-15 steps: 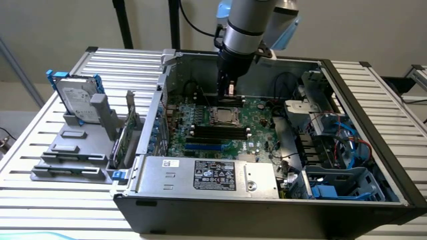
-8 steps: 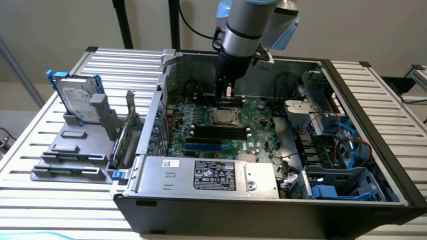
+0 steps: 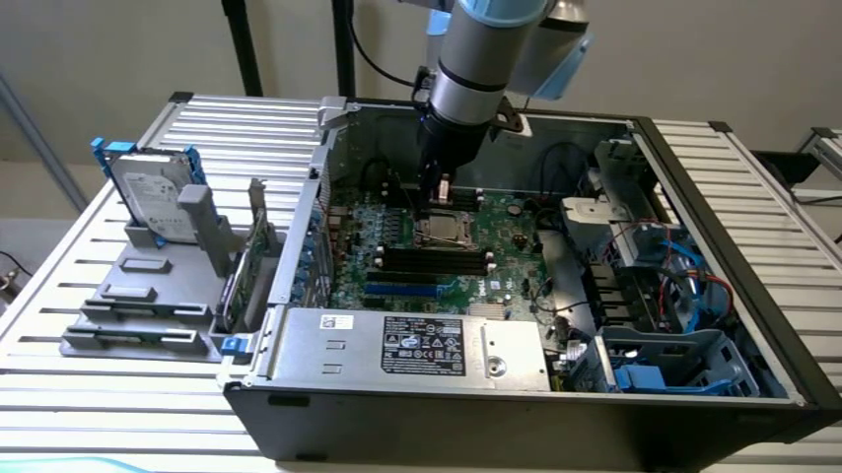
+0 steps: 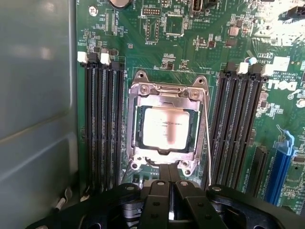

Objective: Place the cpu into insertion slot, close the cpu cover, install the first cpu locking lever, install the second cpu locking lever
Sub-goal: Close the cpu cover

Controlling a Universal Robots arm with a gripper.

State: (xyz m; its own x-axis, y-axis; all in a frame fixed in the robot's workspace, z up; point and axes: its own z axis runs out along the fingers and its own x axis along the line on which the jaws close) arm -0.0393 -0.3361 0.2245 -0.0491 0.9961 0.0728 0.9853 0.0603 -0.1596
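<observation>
Claw [image 4: 168, 168]: clenched on nothing we can see, tips just beside the cpu cover [image 4: 167, 94], placed to press rather than grasp, we judge.
Cpu [image 4: 164, 126]: seated flat in the insertion slot [image 4: 137, 125], cover down around it.
Locking lever [image 4: 208, 138]: thin rod alongside the cover; whether it is latched we cannot tell.
Arm [image 3: 474, 59]: steep, reaching down into the computer case [image 3: 526, 424].

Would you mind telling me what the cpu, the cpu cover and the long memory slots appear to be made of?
The cpu: metal top, matte pale silver, softly reflecting light. The cpu cover: likely stamped steel, bright, glinting at its edges. The memory slots: probably black plastic, dull, with white end clips.
</observation>
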